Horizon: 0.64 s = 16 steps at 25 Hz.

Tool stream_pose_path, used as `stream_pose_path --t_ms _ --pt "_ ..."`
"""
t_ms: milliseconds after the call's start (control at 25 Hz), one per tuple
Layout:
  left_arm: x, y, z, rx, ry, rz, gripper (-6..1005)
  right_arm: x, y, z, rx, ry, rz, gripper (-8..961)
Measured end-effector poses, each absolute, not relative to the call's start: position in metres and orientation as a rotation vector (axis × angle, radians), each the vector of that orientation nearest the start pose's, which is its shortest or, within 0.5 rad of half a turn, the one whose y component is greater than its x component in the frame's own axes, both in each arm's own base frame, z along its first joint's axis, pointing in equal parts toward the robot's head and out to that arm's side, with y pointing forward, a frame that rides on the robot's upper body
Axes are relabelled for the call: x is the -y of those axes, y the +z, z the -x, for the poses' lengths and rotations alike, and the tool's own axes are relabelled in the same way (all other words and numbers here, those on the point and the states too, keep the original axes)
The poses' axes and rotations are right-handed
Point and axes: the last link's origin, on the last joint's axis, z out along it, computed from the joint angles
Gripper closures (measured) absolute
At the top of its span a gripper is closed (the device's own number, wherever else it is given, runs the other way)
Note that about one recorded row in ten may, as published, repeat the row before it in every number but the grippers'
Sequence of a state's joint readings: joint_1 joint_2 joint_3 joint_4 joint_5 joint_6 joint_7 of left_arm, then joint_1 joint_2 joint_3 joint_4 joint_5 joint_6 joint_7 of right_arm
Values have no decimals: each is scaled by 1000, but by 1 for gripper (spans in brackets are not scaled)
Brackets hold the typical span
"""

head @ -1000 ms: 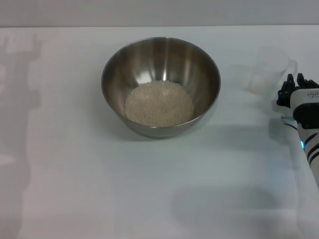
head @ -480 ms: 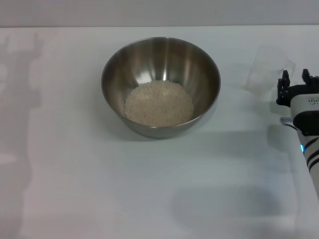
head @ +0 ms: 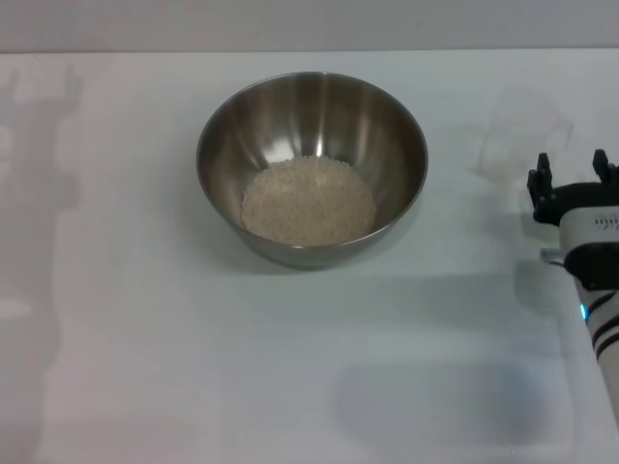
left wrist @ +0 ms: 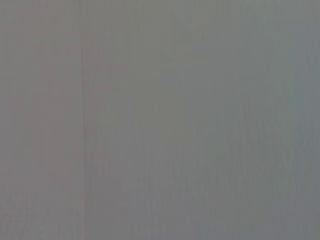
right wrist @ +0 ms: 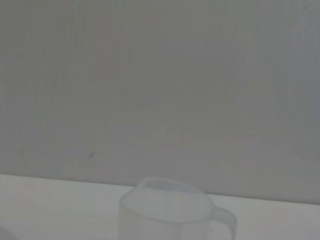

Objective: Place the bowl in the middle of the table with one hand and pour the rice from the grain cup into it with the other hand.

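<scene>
The steel bowl [head: 311, 166] stands on the white table [head: 145, 338], a little behind its middle, with a mound of rice [head: 308, 200] in its bottom. The clear grain cup [head: 522, 135] stands upright on the table at the far right and looks empty; the right wrist view shows the grain cup [right wrist: 172, 210] with its handle to one side. My right gripper [head: 571, 179] is open just in front of the cup, not touching it. My left gripper is out of view; its wrist view shows only a plain grey surface.
Beyond the table's far edge rises a pale wall [head: 309, 24]. Shadows of the arms fall on the table's left side and near its front right.
My right gripper has let go of the grain cup and drawn back toward the table's front, its fingers spreading. The cup stays standing where it was set. Bowl and rice are unmoved.
</scene>
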<state>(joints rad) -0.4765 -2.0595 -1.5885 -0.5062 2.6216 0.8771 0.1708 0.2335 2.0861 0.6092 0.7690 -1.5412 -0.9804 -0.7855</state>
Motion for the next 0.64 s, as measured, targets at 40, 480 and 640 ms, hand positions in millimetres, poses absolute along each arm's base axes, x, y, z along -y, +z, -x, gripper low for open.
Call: stream_pose_path --t_ms 40,480,640 --pt "-408 70 291 409 -617 1291 207 -289 -72 -301 -682 305 1486 430" --pt "-401 69 304 436 -581 1291 207 -251 -58 -281 -557 337 1350 317" --pt "-393 68 315 454 -557 1283 207 -244 -45 -274 -471 369 1268 317"
